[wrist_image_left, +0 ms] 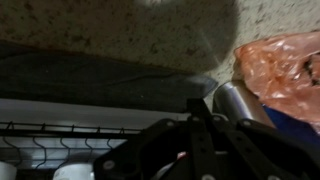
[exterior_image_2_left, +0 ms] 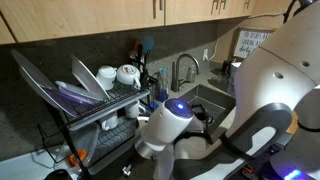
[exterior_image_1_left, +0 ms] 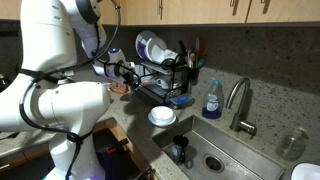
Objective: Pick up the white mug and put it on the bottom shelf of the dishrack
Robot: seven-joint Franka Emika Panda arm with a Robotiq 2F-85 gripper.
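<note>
Black wire two-tier dishrack (exterior_image_1_left: 165,75) stood at the worktop's (exterior_image_1_left: 140,108) back edge. White mug (exterior_image_2_left: 127,73) sat on upper tier. Bottom shelf (exterior_image_1_left: 158,95) dark.

The wrist view is dim and soft. The gripper (wrist_image_left: 197,118) is a near-black, blurred silhouette. The speckled surface (wrist_image_left: 120,30) above the fingers catches a bright patch at the top edge, and the orange bag (wrist_image_left: 280,65) right of the fingers is smeared. Both exterior views are lit warmly from above. The white robot arm (exterior_image_1_left: 50,100) glares, nearly blown out, and in an exterior view looms out of focus around a blue glow (exterior_image_2_left: 178,108). The sink (exterior_image_1_left: 225,150) shows a dull sheen.
</note>
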